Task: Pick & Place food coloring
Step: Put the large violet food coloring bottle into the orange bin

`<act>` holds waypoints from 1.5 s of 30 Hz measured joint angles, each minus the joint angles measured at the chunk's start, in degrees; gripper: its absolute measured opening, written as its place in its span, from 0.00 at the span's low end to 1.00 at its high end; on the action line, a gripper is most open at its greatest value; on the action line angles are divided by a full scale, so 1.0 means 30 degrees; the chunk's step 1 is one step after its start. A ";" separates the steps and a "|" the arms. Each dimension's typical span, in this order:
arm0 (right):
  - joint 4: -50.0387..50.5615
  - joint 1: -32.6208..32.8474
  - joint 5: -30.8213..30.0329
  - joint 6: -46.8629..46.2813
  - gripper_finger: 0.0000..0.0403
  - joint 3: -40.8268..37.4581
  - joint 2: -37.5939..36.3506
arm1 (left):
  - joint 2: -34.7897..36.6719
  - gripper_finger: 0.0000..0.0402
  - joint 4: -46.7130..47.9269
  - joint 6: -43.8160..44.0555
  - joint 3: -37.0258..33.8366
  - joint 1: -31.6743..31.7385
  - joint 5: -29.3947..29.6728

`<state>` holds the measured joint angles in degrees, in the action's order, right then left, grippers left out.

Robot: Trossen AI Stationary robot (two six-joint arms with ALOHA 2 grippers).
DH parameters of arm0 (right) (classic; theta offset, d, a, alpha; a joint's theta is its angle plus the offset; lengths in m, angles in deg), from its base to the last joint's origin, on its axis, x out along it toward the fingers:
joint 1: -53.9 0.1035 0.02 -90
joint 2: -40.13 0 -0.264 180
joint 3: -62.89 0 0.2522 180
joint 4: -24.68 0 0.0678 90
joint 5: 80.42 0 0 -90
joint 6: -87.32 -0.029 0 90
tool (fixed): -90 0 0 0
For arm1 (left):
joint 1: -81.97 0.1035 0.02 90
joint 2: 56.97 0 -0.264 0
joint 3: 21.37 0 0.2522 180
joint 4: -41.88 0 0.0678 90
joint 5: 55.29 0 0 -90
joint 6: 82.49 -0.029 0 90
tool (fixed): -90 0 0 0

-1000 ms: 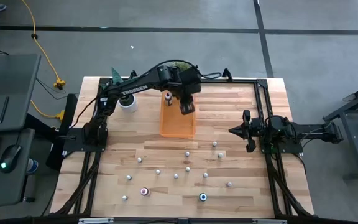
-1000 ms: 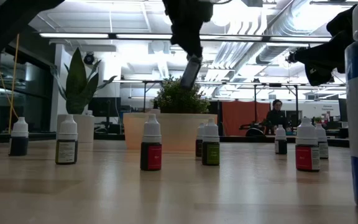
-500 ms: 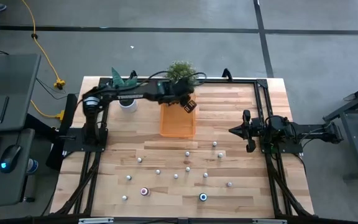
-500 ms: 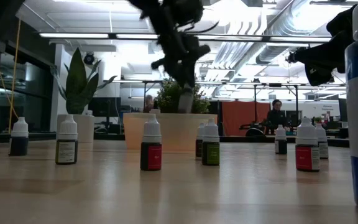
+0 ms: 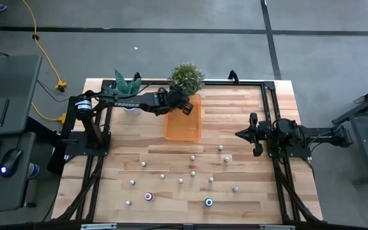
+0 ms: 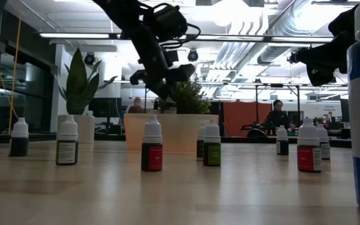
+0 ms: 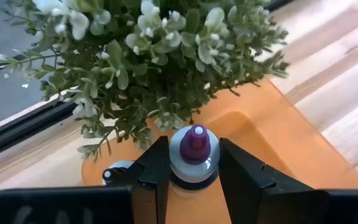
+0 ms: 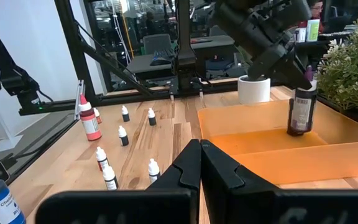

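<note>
One small bottle (image 7: 194, 157) gripped between left gripper (image 7: 193, 167) fingers, standing inside orange tray (image 7: 272, 134). Probably light, rigid, smooth; best held at the body below the cap. Right gripper (image 8: 201, 163) fingers closed, empty.

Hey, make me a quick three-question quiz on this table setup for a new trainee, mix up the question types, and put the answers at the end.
1. True or false: the left gripper holds a small purple-tipped bottle between its fingers.
2. Multiple choice: that bottle is over which thing? A) the white cup B) the translucent orange rectangular tray C) bare wooden table
3. Fill in: the right gripper, parked near the table's right side, has its fingers ____.

Key: 1 true. 2 B. 3 shut.
</note>
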<state>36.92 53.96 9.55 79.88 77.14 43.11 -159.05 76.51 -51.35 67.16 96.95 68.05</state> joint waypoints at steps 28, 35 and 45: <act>0.0007 -0.0004 0.0007 0.0000 0.00 0.0003 0.0000 | -0.0685 0.25 -0.0364 0.2366 -0.0800 0.0015 0.1306; 0.0003 -0.0007 0.0007 0.0000 0.00 0.0000 0.0000 | -0.0685 0.26 -0.0650 0.2198 -0.0845 0.0015 0.1086; 0.0000 -0.0004 0.0007 0.0000 0.00 0.0000 0.0000 | -0.0685 0.37 -0.0825 0.2142 -0.0845 0.0015 0.0566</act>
<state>36.92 53.94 9.57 79.88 77.14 43.11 -161.11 74.03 -44.92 64.62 96.99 69.75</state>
